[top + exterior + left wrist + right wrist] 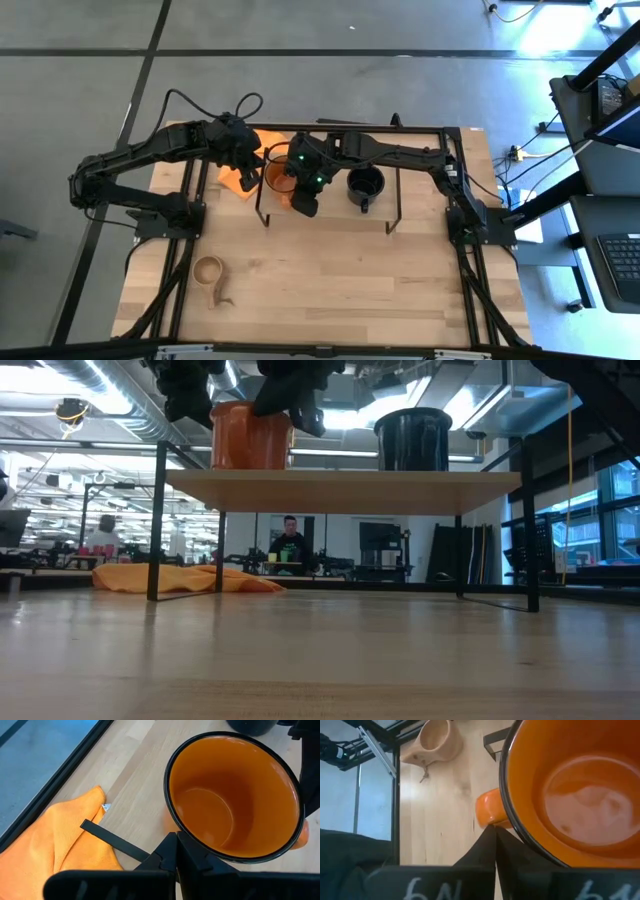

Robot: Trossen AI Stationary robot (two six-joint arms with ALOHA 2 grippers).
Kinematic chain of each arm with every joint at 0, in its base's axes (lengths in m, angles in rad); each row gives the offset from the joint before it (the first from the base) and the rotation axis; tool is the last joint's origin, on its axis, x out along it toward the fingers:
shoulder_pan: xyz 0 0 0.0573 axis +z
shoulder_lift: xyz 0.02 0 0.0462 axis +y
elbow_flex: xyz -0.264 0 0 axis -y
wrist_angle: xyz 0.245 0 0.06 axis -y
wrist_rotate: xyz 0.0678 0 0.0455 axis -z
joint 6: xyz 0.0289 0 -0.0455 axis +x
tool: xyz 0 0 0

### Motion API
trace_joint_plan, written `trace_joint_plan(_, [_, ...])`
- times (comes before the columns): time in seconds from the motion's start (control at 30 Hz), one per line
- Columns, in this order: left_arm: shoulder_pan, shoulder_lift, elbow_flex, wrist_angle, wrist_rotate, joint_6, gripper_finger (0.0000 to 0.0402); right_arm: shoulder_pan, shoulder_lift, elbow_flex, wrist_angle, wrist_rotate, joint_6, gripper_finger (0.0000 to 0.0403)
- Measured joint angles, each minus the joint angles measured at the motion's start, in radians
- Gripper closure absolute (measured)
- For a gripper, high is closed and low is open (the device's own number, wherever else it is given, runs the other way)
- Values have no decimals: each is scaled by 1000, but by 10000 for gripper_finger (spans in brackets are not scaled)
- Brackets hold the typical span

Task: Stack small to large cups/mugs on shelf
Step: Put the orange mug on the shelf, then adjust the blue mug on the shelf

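The orange mug (274,172) (250,435) stands upright on the shelf (340,490), toward its left end. The dark mug (365,186) (412,438) stands on the shelf to its right. The tan wooden cup (210,272) (435,742) lies on the tabletop near the left near corner. My left gripper (250,160) (176,837) is shut at the orange mug's far-left side. My right gripper (300,200) (495,829) is shut at its near-right side, beside the handle (490,811). My left gripper's shut fingertips point slantwise down at the orange mug's outer wall just under the rim (172,822); the rim hides the spot, so I cannot tell whether they touch. My right gripper's shut fingertips sit right at the root of the mug's handle (492,820), below the rim; whether they touch it, I cannot tell.
A crumpled orange cloth (238,168) (60,845) lies on the table beside the shelf's left end, under my left gripper. Black wire legs (264,215) hold the shelf up. A black frame runs around the table (330,290). People show in the room behind (289,545).
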Motion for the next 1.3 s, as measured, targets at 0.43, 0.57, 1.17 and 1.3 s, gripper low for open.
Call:
trace_joint_plan(0.43, [0,0,0,0,1,7,401,6,0,0,24,23,45,397])
trace_joint_plan(0.57, [0,0,0,0,2,8,401,6,0,0,26,-6,37,396])
trace_joint_plan(1.17, [-2,0,0,96,100,59,401,-117,-139,108,-366,99,-71,355])
trace_joint_plan(1.3, [-1,0,0,135,107,60,401,-157,-203,107,-536,241,-93,348])
